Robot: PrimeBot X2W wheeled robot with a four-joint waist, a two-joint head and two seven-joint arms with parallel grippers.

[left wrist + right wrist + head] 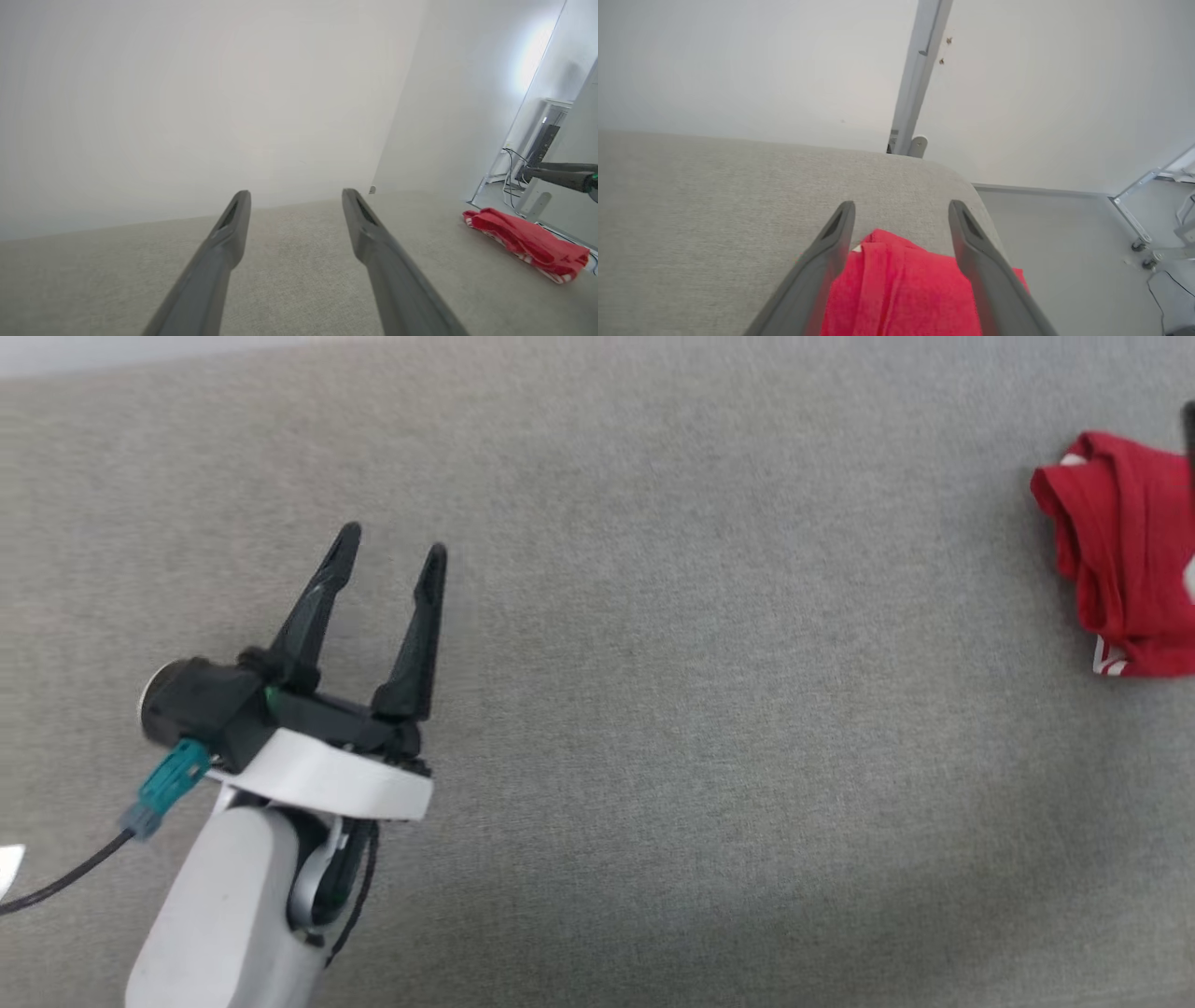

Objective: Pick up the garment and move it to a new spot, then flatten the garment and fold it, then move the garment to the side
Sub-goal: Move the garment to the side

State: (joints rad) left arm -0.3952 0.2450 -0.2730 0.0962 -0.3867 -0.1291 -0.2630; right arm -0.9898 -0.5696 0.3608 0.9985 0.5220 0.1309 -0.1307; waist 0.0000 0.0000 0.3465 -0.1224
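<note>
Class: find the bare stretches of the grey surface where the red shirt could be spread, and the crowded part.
Bare: the broad middle of the grey fabric surface, between the open left tool and the bunched red garment, and the strip beyond that tool. Crowded: the right end, where the right tool hangs over the garment.

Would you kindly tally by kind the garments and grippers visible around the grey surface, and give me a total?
Garments: 1, the garment, bunched on the grey surface.
Grippers: 2, the left gripper and the right gripper, both with jaws open.
Total: 3.
</note>
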